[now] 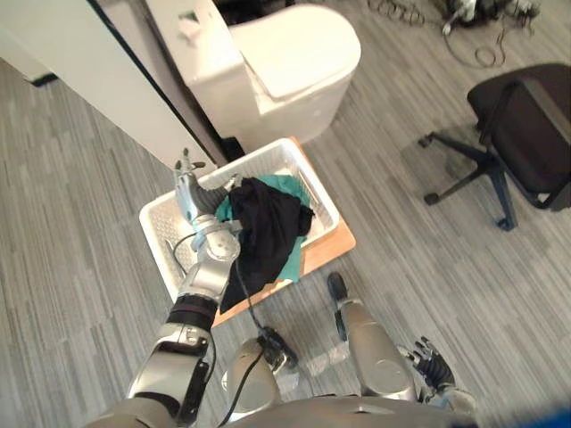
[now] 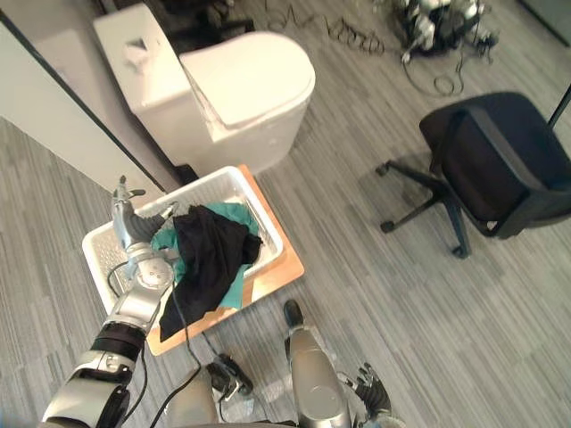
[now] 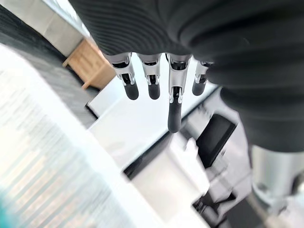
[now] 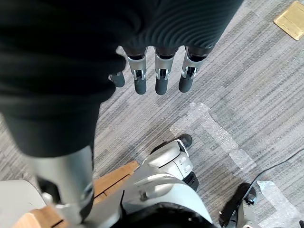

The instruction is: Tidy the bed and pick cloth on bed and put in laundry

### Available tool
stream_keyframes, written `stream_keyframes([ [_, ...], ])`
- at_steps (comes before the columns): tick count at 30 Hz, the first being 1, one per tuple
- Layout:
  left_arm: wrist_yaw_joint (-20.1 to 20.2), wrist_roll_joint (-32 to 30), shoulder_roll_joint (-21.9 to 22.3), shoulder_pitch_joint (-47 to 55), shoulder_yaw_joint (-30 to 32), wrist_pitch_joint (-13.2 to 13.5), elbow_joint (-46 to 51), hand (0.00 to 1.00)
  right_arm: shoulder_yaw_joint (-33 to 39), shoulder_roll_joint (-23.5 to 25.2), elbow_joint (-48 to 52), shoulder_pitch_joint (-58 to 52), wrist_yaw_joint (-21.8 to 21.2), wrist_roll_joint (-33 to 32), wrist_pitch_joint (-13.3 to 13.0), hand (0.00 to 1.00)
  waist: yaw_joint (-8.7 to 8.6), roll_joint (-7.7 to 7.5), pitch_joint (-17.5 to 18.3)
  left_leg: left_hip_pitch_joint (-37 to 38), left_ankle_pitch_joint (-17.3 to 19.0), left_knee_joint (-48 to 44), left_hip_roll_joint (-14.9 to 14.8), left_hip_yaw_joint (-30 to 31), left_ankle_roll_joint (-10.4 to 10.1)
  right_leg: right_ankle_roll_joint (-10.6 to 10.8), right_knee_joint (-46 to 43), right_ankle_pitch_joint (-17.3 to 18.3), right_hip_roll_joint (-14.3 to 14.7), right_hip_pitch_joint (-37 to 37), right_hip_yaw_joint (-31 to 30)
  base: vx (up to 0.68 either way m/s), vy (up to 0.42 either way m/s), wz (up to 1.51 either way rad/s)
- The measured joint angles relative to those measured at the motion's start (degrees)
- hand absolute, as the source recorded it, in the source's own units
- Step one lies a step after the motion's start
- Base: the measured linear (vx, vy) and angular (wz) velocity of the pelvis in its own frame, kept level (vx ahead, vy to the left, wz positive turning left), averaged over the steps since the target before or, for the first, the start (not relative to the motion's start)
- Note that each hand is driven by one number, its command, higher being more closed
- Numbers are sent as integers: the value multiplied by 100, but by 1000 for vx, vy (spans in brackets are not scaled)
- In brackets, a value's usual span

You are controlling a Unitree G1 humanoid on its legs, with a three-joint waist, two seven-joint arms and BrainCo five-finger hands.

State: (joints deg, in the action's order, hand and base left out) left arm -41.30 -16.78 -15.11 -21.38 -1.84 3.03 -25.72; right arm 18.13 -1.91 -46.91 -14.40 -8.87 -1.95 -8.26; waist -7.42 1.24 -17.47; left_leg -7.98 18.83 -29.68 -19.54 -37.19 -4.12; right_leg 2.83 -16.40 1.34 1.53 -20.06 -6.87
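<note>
left eye view: left hand (image 1: 188, 198), fingers straight and apart, holding nothing, hovers over the left part of the white basket (image 1: 159, 235). black cloth (image 1: 268, 234) lies in the basket on green cloth (image 1: 291, 185), one end draped over the rim. the basket sits on a wooden board (image 1: 335, 242) by the toilet (image 1: 285, 53). right hand (image 1: 435, 364) hangs low, fingers relaxed, empty.

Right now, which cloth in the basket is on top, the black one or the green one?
The black cloth: it lies draped over the green cloth, which peeks out around it, and it spills over the near rim of the white basket.
</note>
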Motion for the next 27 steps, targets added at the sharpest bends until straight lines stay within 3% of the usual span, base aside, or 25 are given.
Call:
stream_keyframes([
  [3, 265, 320, -57, 126, 8, 76, 165, 0, 158, 9, -109, -142, 8, 210, 39, 0, 70, 6, 243, 212, -43, 187, 39, -12, -71, -13, 114, 20, -4, 222, 36, 74, 0, 9],
  [9, 1618, 1471, -475, 95, 10, 322, 429, 0, 472, 102, -409, -301, 101, 534, 184, 0, 53, 20, 756, 700, -312, 829, 288, 9, -156, -14, 467, 20, -144, 745, 203, 68, 17, 17],
  [11, 2031, 2162, -461, 127, -9, 563, 381, 0, 492, 79, -661, -310, 132, 684, 236, 0, 30, 30, 845, 823, -452, 1098, 411, 131, -160, 14, 662, -6, -226, 942, 344, 46, 22, 34],
  [14, 2231, 2580, -447, 301, 0, 842, 348, 0, 458, 31, -842, -312, 132, 741, 290, 0, 25, 61, 897, 924, -588, 1363, 530, 254, -160, 16, 811, -29, -297, 1092, 476, 36, 6, 30],
  [17, 2433, 3116, -453, 457, 142, 749, 316, 0, 288, -133, -924, -292, 184, 752, 351, 0, 26, 119, 945, 1013, -763, 1620, 660, 425, -156, 24, 965, -59, -383, 1264, 657, 37, 0, 35],
  [18, 2487, 3192, -484, 482, 312, 586, 325, 0, 154, -182, -926, -291, 220, 751, 391, 0, 43, 133, 954, 1103, -821, 1727, 693, 479, -157, 25, 1029, -68, -394, 1377, 716, 33, -9, 27],
  [21, 3021, 3562, -866, 665, 814, 1175, 787, 0, -207, -327, -928, -286, 300, 749, 483, 0, 68, 135, 1017, 1174, -964, 1957, 785, 614, -155, 24, 1088, -69, -435, 1468, 813, 6, -15, 25],
  [23, 3167, 3914, -1061, 790, 1040, 1123, 1311, 0, -371, -412, -929, -291, 383, 703, 550, 0, 73, 165, 1071, 1185, -1044, 2071, 842, 720, -133, 24, 1141, -73, -486, 1534, 943, -2, -12, 33],
  [27, 3219, 4614, -943, 1591, 1387, 578, 1529, 0, -838, -674, -923, -332, 546, 659, 643, 0, 116, 234, 1178, 1307, -1108, 2234, 910, 948, -116, 28, 1263, -74, -543, 1813, 1155, -17, 3, 28],
])
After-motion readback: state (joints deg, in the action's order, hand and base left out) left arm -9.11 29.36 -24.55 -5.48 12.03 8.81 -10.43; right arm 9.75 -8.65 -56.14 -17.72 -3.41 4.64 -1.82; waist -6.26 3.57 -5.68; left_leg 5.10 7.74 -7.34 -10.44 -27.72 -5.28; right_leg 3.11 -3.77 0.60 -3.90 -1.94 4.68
